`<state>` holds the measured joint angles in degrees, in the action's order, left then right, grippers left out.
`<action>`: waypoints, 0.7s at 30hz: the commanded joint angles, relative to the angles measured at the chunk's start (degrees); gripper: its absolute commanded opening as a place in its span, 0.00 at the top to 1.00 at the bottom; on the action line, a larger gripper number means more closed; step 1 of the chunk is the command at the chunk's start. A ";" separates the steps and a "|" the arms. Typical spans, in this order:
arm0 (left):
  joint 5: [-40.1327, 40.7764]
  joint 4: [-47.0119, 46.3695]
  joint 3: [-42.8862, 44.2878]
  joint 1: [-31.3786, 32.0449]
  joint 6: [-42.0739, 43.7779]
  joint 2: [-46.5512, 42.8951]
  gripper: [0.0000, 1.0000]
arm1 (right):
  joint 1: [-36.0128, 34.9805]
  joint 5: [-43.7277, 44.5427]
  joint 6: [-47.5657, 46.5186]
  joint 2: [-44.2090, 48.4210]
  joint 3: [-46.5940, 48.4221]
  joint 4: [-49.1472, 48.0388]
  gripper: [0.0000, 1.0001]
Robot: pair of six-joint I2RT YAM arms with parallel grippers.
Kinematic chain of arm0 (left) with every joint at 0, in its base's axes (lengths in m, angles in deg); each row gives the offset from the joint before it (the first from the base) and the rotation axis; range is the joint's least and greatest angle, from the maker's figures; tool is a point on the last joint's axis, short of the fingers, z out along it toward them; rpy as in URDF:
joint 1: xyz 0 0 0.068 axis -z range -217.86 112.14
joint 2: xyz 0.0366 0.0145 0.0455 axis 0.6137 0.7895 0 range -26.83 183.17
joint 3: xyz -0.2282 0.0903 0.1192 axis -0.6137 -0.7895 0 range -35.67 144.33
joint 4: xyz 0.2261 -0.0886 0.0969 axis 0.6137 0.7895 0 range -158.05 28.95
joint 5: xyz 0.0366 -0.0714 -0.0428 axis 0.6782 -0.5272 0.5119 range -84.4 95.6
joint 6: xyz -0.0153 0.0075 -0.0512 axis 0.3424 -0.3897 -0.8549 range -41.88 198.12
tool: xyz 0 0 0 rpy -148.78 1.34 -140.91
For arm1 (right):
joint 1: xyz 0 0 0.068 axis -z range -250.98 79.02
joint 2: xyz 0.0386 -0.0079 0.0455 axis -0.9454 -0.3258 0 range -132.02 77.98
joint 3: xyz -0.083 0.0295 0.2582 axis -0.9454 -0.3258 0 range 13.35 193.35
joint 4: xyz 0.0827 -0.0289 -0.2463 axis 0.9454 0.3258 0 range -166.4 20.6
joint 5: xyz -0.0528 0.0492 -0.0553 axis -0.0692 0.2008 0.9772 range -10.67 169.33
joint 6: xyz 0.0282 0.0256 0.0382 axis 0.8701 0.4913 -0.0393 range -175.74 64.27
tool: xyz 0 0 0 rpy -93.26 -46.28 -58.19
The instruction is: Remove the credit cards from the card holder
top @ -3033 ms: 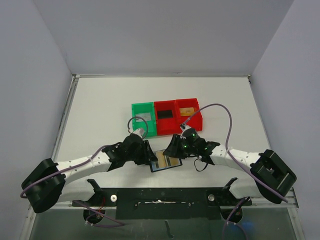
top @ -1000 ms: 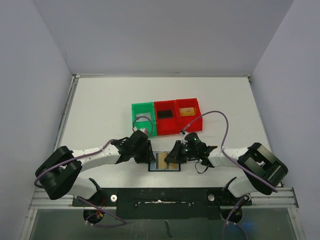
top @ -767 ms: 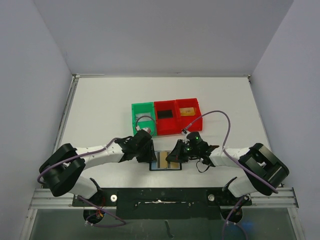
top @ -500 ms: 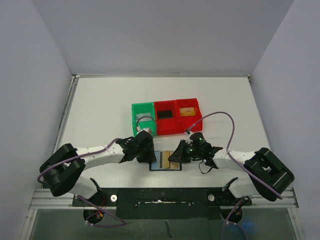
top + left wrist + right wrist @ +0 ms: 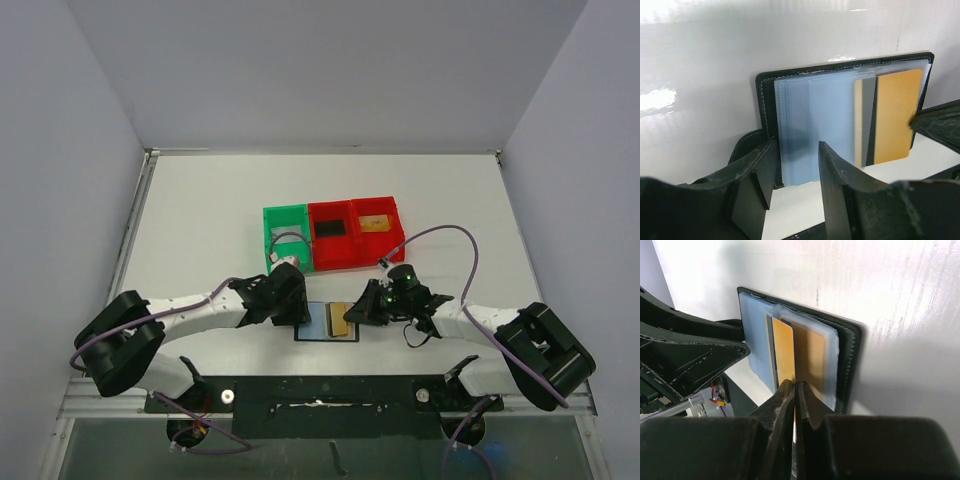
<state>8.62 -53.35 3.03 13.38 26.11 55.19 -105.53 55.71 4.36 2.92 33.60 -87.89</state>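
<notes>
Scene: white table [image 5: 200, 220] with two arms that reach in from the near edge and meet over the card holder.

Card holder [image 5: 318, 322]: it lies open and flat on the table, close to the near edge, between the two grippers. The bluish clear pockets face up and a black border runs around them.

Gold card [image 5: 340, 323]: it is in the right half of the holder and sticks partly out of its pocket. A dark stripe runs along one long side. In the right wrist view, it is bare and another tan card lies under the clear pocket sheet.

Left gripper [image 5: 796, 150]: it is over the left half of the holder. Its fingers [image 5: 832, 170] are spread, and the edge of the pocket stack shows between them. Nothing is pinched. Whether the tips press on the holder cannot be told.

Right gripper [image 5: 794, 385]: its fingers are pressed together and pinch the outer edge of the gold card, at the right side of the holder.

Bins: green bin [image 5: 268, 235], middle red bin [image 5: 333, 255] and right red bin [image 5: 382, 245] stand in one row, touching each other, behind the holder.

Black card [image 5: 331, 228]: it lies flat in the middle red bin.

Pale grey card [image 5: 290, 238]: it lies in the green bin and is only partly seen.
</notes>
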 commanded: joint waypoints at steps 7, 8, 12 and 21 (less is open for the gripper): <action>-0.54 -0.47 1.87 -0.35 0.48 -10.99 0.55 | -0.07 -0.98 -0.16 -0.88 0.67 -2.94 0.97; -1.73 -1.29 2.17 -0.31 0.58 -11.01 0.54 | -0.10 -1.00 -0.11 -1.11 0.67 -3.23 0.98; -7.56 -8.46 1.24 -0.34 0.24 -9.05 0.55 | -0.17 -1.25 0.23 -2.08 0.45 -4.46 0.98; -12.72 -16.13 -0.40 -0.20 -2.22 1.27 0.77 | -0.30 -1.54 1.58 -2.88 -0.77 -7.06 0.97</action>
<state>-2.09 -64.82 2.61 13.32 24.99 53.90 -105.53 55.03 5.04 0.34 33.45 -90.82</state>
